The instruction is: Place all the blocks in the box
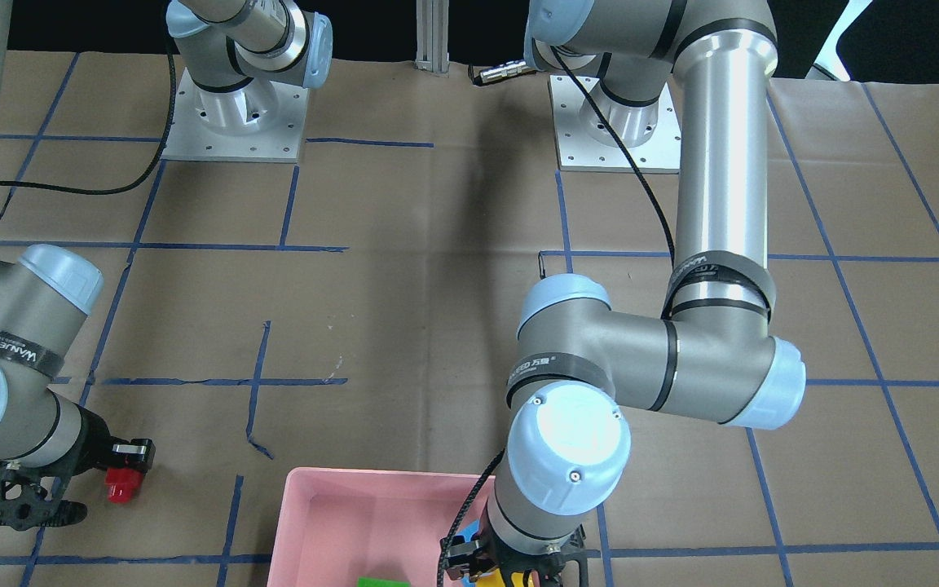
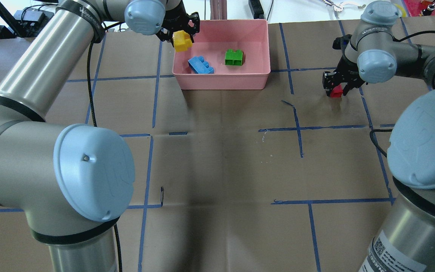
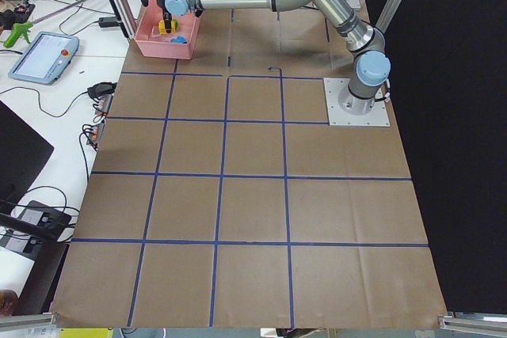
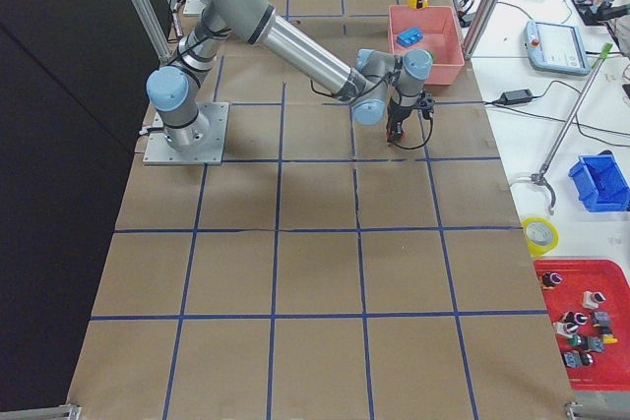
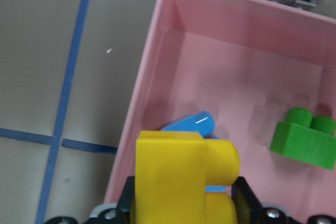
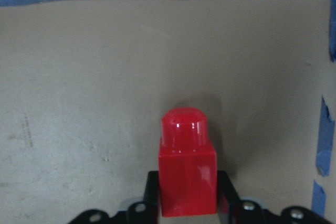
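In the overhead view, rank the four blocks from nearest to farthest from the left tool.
1. yellow block: gripped in the left tool, at the box left rim.
2. blue block: inside, left part.
3. green block: inside, middle.
4. red block: outside, far right, in the right tool.

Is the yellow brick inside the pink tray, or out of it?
Out: the left gripper holds the yellow brick clamped in the air over the pink tray edge, above the blue brick lying inside.
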Robot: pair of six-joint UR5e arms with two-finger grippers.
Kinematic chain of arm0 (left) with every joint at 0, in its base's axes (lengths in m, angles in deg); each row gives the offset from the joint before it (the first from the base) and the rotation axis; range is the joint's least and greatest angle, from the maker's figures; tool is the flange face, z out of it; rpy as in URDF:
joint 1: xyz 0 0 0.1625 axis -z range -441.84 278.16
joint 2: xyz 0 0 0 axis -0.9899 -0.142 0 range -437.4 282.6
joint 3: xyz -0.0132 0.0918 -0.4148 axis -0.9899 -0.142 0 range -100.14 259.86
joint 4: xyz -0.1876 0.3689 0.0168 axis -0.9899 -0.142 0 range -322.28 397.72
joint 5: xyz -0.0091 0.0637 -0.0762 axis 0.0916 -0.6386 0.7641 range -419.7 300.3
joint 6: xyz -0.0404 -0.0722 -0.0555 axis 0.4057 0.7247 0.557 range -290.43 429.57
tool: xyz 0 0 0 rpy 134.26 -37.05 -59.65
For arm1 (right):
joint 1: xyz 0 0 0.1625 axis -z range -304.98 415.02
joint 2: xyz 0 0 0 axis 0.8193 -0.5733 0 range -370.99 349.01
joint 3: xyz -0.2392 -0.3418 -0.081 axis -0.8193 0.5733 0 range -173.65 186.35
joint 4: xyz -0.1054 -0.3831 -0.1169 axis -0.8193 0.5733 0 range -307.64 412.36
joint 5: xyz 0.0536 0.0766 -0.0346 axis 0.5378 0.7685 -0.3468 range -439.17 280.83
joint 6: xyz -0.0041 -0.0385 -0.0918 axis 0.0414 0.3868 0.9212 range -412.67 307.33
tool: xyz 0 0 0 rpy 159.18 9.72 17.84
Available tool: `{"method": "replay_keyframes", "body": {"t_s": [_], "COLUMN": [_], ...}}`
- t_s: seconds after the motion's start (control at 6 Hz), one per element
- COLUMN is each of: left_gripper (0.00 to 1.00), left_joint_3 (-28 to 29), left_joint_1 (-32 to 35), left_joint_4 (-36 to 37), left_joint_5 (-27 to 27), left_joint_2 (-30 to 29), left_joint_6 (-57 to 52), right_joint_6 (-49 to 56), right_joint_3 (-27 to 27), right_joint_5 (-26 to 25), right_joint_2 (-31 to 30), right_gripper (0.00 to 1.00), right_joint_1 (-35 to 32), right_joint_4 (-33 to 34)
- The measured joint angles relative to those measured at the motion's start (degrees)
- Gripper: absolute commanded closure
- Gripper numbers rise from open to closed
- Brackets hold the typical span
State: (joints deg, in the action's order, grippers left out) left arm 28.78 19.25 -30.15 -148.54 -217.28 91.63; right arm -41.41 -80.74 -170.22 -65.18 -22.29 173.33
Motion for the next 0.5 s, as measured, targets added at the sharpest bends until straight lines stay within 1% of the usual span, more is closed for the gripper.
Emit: {"method": "replay_keyframes", "body": {"t_s": [0.17,0.5], "left_gripper": [0.01,0.00], "left_joint_3": [0.2,0.2], "left_joint_1": [0.7,0.5], "left_joint_4": [1.7,2.2], "left_joint_5": [0.0,0.1], "left_joint_2": [-1.1,-0.5], "left_joint_6": [0.4,-0.7], "right_joint_6": [0.4,0.3], "right_joint_3": [0.1,1.5], "right_joint_5": [-1.0,-3.7], "right_joint_2": [-0.3,-1.5], "right_gripper": [0.92,0.93], "right_joint_1": [-0.1,-0.2], "right_joint_4": [-0.6,-4.3]}}
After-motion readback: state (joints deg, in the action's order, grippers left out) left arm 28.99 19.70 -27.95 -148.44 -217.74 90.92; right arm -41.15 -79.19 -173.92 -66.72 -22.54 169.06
